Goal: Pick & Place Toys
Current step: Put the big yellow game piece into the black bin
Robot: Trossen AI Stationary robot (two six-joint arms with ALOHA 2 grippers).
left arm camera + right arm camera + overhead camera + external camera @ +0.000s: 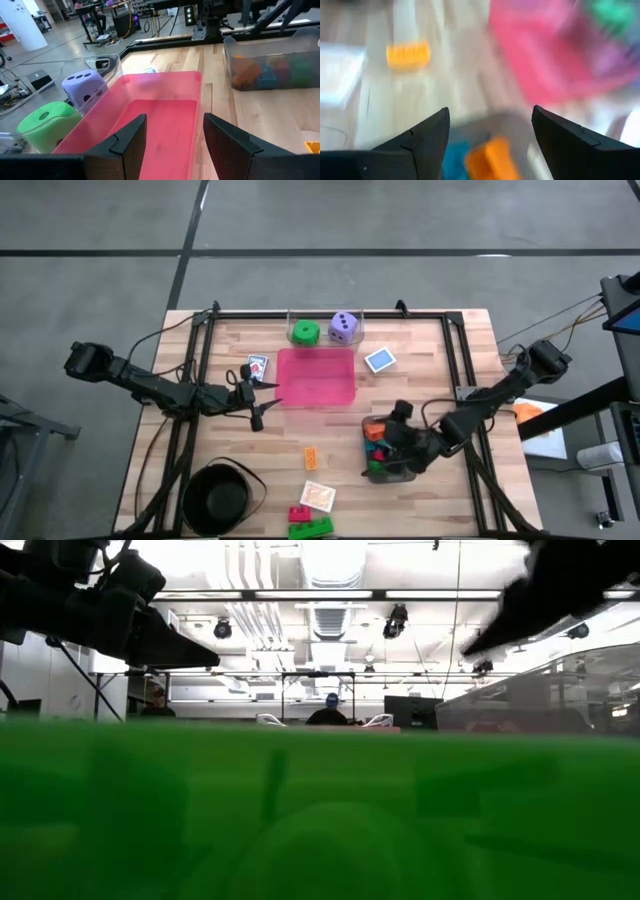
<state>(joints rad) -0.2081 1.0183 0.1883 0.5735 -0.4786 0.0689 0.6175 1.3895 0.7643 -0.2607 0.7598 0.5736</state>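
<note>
A: Where do the toys stand?

B: A heap of small bricks sits in the clear tray at the table's right side. An orange brick lies loose on the wood between that tray and the pink tray, with more bricks and an orange card at the near edge. The two dice sit in a clear bin behind the pink tray.

A: And the end effectors?

B: The right end effector hangs just above the clear tray, fingers spread, nothing between them. The left end effector waits at the pink tray's left side, fingers apart and empty.

A: So the next move?

B: I judge a drop is just done, so lift the right arm straight up clear of the tray wall, then swing to the loose orange brick and straddle its short sides
</note>
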